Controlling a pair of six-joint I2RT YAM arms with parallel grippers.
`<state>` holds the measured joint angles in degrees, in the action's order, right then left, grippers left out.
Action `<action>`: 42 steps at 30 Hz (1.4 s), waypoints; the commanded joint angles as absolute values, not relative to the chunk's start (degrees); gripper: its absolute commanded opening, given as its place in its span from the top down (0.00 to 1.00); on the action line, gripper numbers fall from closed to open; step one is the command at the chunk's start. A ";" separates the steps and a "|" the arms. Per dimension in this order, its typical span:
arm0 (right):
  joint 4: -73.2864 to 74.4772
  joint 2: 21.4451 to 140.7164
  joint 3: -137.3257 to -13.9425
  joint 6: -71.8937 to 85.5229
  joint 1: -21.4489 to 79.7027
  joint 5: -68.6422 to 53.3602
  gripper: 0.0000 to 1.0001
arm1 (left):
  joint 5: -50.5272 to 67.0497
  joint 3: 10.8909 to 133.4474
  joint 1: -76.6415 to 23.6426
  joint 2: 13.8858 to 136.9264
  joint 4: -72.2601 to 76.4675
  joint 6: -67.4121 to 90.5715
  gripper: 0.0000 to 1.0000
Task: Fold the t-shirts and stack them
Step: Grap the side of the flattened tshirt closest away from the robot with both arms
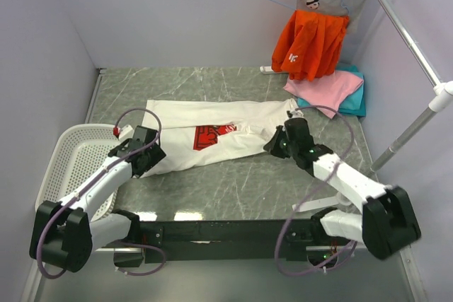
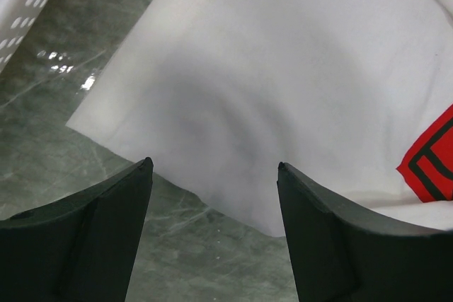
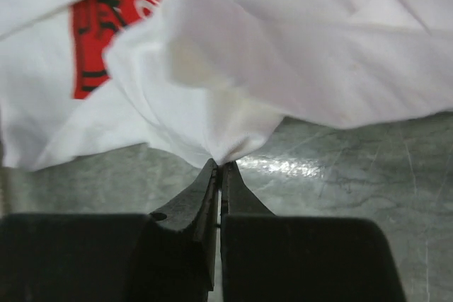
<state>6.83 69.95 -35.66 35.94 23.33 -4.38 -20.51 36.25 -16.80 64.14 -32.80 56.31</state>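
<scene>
My worktop [image 1: 248,182] is closed in by walls on the left, back and right. A basket [image 1: 71,153] fills its left near corner, and a slanted pole [image 1: 410,129] crosses the right side. Bare stone runs in a strip between the white shirt [image 1: 212,136] and my arm bases, and there is another open stretch behind the shirt up to the back wall. The white shirt lies spread lengthwise across the middle, red print up and partly covered by a fold. My left pincer [image 2: 214,164] stands wide at the shirt's left end. Its fingers are either side of the near edge of the shirt, and neither touches the cloth. My right pincer [image 3: 219,166] is at the shirt's right end, jaws pressed together, with a bunched fold of the white shirt drawn to a point right at the tips, so I am pinching it there. In the back right corner the pink shirt [image 1: 322,90] lies on the teal shirt [image 1: 354,100], well apart from both pincers. An orange garment [image 1: 311,44] hangs above them. Count: three shirts, one basket, one hanging garment, two pincers.
</scene>
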 commanded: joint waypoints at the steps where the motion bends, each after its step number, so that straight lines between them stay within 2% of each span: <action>1: 13.35 58.13 -35.77 36.21 23.20 -5.27 1.00 | -22.41 34.81 -17.14 62.14 -36.91 60.02 0.23; 7: 18.28 50.46 -35.77 36.83 23.12 -6.42 1.00 | -20.91 34.28 -18.63 62.49 -39.89 63.88 0.24; 18: 17.58 50.01 -36.12 34.81 23.20 -9.40 1.00 | -22.76 29.45 -20.13 59.24 -40.69 75.14 0.26; 30: 23.02 44.74 -39.90 34.63 23.12 -7.21 1.00 | -30.85 33.39 -20.04 72.85 -35.25 74.97 0.29; 32: 23.99 43.07 -40.69 34.63 23.12 -6.60 1.00 | -31.02 33.22 -19.95 73.91 -33.93 74.27 0.34; 35: 25.92 41.75 -42.45 34.28 23.12 -5.45 1.00 | -31.03 33.40 -19.95 75.67 -32.44 73.22 0.47; 38: 27.94 41.05 -43.85 33.93 23.12 -3.87 1.00 | -29.27 33.14 -19.95 77.08 -30.24 71.29 0.67; 39: 28.21 40.87 -44.47 33.84 23.20 -3.69 1.00 | -29.01 32.96 -19.95 77.43 -30.06 70.76 0.90; 40: 28.65 40.70 -44.82 33.75 23.20 -3.17 1.00 | -28.66 32.96 -19.95 77.78 -29.80 70.40 0.99; 42: 29.70 40.34 -46.05 33.75 23.20 -2.64 1.00 | -27.86 32.78 -19.95 77.70 -29.18 69.35 0.99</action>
<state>27.09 41.45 -42.15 34.74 23.35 -5.19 -32.86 34.17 -19.97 75.57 -32.75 71.16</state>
